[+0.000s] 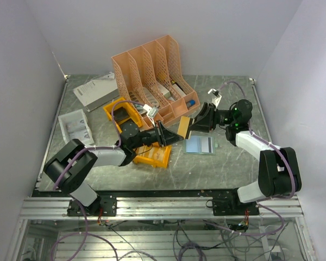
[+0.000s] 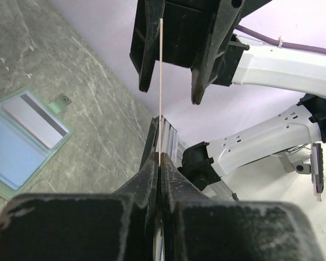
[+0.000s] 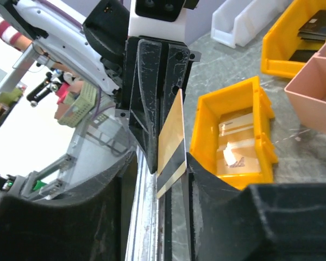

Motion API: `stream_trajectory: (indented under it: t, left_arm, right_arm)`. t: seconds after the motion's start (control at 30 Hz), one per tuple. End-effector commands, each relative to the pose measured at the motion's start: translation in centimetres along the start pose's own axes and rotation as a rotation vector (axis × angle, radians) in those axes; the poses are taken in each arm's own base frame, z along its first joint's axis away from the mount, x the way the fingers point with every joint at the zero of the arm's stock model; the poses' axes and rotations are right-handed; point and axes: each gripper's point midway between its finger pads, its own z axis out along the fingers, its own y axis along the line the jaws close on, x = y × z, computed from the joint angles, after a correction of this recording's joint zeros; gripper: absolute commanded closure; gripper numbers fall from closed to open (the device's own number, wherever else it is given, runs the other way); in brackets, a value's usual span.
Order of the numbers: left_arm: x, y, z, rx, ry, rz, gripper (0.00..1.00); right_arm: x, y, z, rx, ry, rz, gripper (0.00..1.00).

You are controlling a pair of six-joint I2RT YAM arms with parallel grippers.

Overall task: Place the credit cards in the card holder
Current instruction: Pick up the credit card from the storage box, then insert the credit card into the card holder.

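Observation:
A tan-brown credit card (image 1: 183, 128) with a black stripe hangs in the air between both grippers. My left gripper (image 1: 171, 135) is shut on one end of it; in the left wrist view the card (image 2: 161, 81) shows edge-on, rising from the pinched jaws (image 2: 160, 157). My right gripper (image 1: 194, 124) is open around the other end, and in the right wrist view the card (image 3: 171, 144) leans against one finger (image 3: 206, 185). The card holder (image 1: 199, 144) lies open on the table just below the right gripper, light blue inside, with a pale striped card (image 2: 35, 114) in it.
A pink file organizer (image 1: 155, 76) stands at the back. Two yellow bins (image 1: 152, 155) (image 1: 122, 111) sit by the left arm, one holding papers (image 3: 233, 141). A white tray (image 1: 75, 126) and a grey booklet (image 1: 92, 89) lie at the left.

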Motion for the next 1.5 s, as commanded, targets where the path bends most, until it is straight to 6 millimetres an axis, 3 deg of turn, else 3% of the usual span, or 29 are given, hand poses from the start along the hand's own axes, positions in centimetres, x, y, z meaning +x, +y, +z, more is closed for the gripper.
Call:
stream_trajectory:
  t: [0.0,0.1,0.27,0.43,0.57,0.73,0.77,0.83,0.93,1.07,1.13,1.3,1.47]
  left_arm:
    - [-0.7,-1.6,0.0,0.048,0.000,0.080,0.93]
    - [-0.3,-1.5,-0.4,0.037,0.031,0.091,0.93]
    - [0.0,-1.7,-0.6,0.054,0.075,0.096,0.93]
    - [0.7,-1.4,-0.4,0.060,0.126,0.094,0.93]
    - [0.6,-1.1,-0.4,0.060,0.128,0.090,0.93]
    - [0.0,-0.9,-0.3,0.054,0.115,0.090,0.92]
    - [-0.1,-0.7,-0.3,0.041,0.109,0.088,0.85]
    - [-0.5,0.0,-0.6,-0.014,0.084,0.093,0.60]
    - [-1.5,1.4,-1.8,-0.158,0.029,0.129,0.46]
    - [-2.6,3.4,-3.4,-0.370,-0.047,0.137,0.49]
    - [-2.1,3.4,-3.2,-0.407,-0.046,0.130,0.53]
    - [0.3,4.1,-1.3,-0.509,0.025,0.130,0.58]
    - [3.5,6.6,0.6,-0.606,0.119,0.133,0.57]
  right_arm:
    - [-0.8,0.5,-0.8,0.000,-0.006,-0.057,0.56]
    - [-1.1,0.7,-1.3,0.007,-0.009,-0.070,0.56]
    - [-1.1,0.5,-1.3,0.008,-0.002,-0.062,0.72]
    - [-1.1,0.5,-1.2,0.004,0.003,-0.053,0.74]
    - [-0.9,0.7,-1.2,-0.008,0.015,-0.055,0.94]
    - [-0.8,0.7,-1.1,-0.019,0.027,-0.053,1.00]
    - [-0.8,0.8,-1.1,-0.018,0.026,-0.058,1.00]
    - [-1.0,0.6,-1.2,-0.011,0.021,-0.079,1.00]
    - [-1.9,-2.1,-3.2,0.087,-0.027,-0.109,1.00]
    - [-1.1,-7.1,-7.9,0.352,-0.025,-0.054,1.00]
    - [-0.9,-8.3,-9.4,0.408,-0.006,-0.040,1.00]
    - [2.9,-11.0,-11.9,0.522,0.057,0.072,1.00]
    - [6.4,-13.0,-13.4,0.567,0.098,0.192,1.00]
